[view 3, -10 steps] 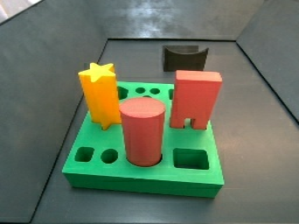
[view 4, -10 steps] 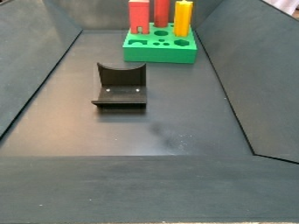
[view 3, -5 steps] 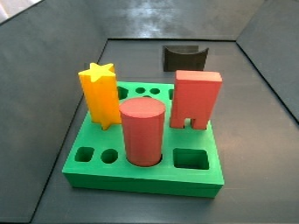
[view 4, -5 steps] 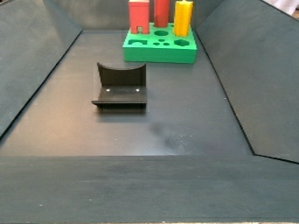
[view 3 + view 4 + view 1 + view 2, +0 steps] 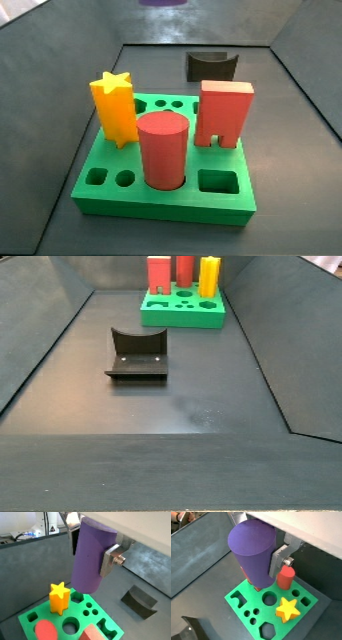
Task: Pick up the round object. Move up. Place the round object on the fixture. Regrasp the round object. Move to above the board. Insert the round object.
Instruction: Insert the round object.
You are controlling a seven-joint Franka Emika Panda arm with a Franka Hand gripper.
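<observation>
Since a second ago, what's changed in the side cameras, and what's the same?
A purple sliver of the round object has come into a side view's top edge; it was absent before. In both wrist views the gripper holds it above the board. The fixture, the board and its pegs stayed put.

Even, soft light; wrist views blur close up.

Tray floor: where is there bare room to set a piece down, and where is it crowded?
Bare floor lies in front of the fixture and between it and the board. The board's pegs crowd it. The gripper, holding the purple peg, hangs above the board.
</observation>
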